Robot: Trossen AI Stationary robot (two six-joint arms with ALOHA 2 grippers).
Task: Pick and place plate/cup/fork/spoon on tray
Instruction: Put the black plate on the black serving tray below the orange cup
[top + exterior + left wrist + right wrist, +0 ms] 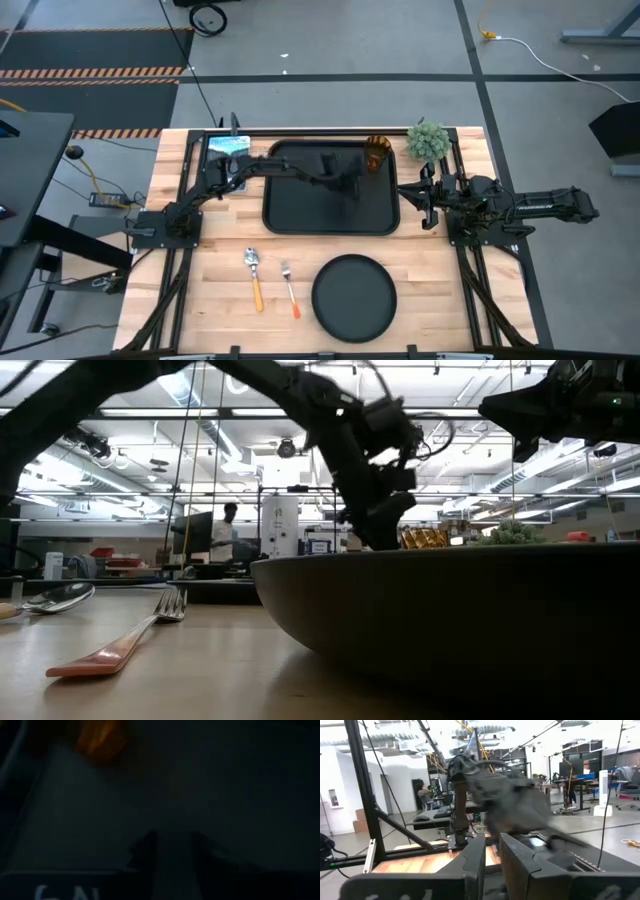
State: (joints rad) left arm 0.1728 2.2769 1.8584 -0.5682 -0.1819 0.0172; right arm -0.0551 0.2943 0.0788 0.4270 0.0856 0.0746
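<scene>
The black rectangular tray (pixel 330 205) lies at the table's middle. The amber cup (pixel 377 153) stands upright in its far right corner and also shows in the left wrist view (pixel 97 742). My left gripper (pixel 350 180) hangs over the tray, just near-left of the cup and apart from it. The round black plate (pixel 354 297) rests on the table near the front edge. The spoon (pixel 254 275) and the fork (pixel 290 290) lie flat to its left. My right gripper (pixel 492 862) is slightly open and empty beside the tray's right edge.
A small green plant (pixel 428 140) stands at the far right, beside the cup's corner of the tray. A blue-white card (pixel 227 145) lies at the far left. Bare wood shows between the tray and the cutlery. A person stands in the room behind the table (pixel 230 525).
</scene>
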